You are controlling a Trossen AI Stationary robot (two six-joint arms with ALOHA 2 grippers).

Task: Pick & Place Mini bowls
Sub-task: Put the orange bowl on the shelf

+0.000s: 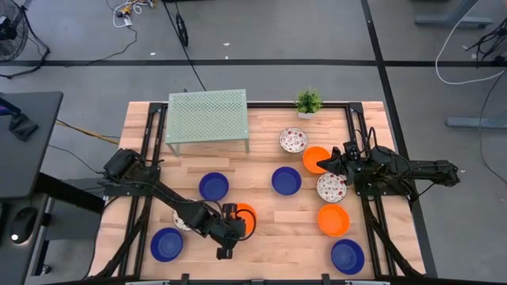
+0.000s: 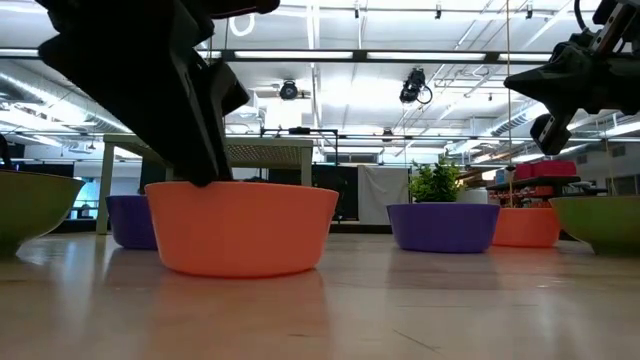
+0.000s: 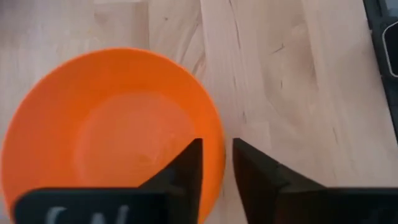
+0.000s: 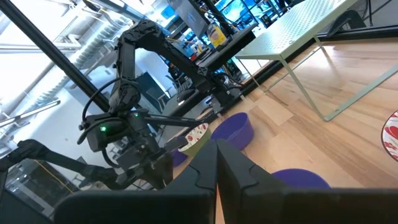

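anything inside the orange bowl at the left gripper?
No object inside the orange bowl: its visible interior is bare. The left gripper straddles its rim, one finger inside, one outside. The part of the bowl under the fingers and gripper body is covered.

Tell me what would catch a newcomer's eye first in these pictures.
The left gripper, at the table's front left, straddles the rim of an orange bowl, its fingers slightly apart, one inside and one outside. Around it, blue, orange and red-speckled white bowls lie scattered over the wooden table. The right gripper hovers shut over another orange bowl at the right, and a pale green mesh stand sits at the back.
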